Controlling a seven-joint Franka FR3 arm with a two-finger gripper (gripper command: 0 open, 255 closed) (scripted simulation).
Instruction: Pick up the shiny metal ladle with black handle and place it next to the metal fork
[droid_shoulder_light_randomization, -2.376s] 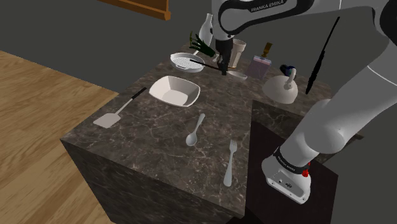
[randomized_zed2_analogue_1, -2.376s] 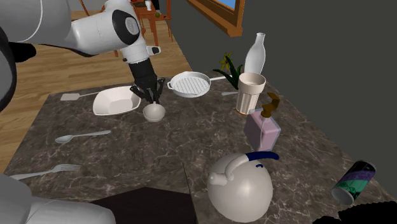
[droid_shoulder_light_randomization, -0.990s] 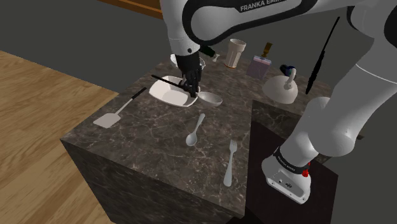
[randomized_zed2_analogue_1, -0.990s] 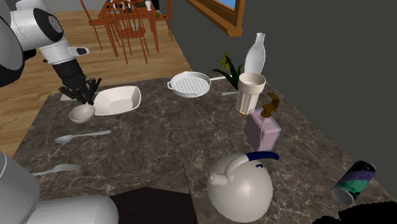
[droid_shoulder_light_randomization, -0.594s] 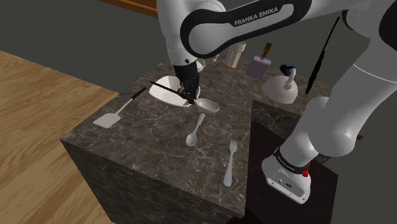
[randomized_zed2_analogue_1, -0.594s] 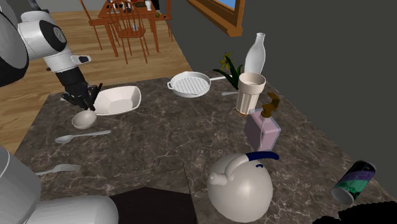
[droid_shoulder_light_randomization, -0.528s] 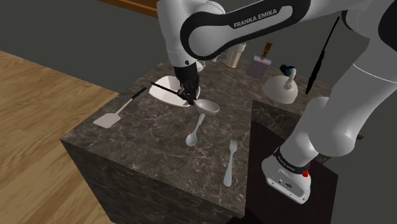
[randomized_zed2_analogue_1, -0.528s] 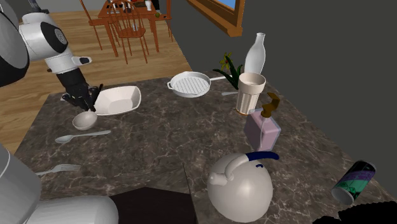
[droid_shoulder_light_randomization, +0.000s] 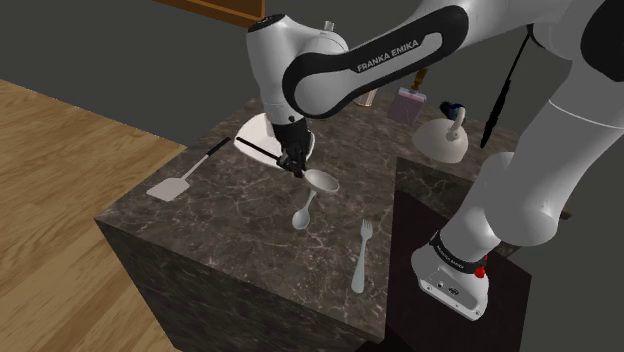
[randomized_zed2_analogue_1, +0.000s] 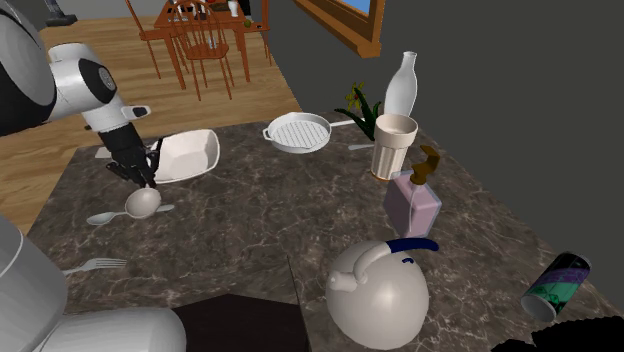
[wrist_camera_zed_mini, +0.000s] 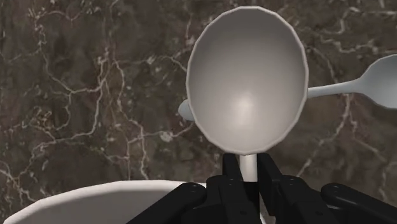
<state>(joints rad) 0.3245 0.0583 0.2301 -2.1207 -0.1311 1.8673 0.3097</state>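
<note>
Hand: clamped on the ladle's stem, just behind its bowl.
Ladle: mid-table, held over the spoon; lifted, I judge, to pass clear.
Fork: flat near the table's stand-side edge; my destination.

- My pincer holds the ladle low over the spoon; in the wrist view the ladle's bowl covers part of the spoon's handle.
- The white dish sits close behind my fingers.
- Between the spoon and the fork runs a bare strip of marble counter.
- The spatula lies well apart, toward the shoulder view's left.
- The kettle stands well apart.
</note>
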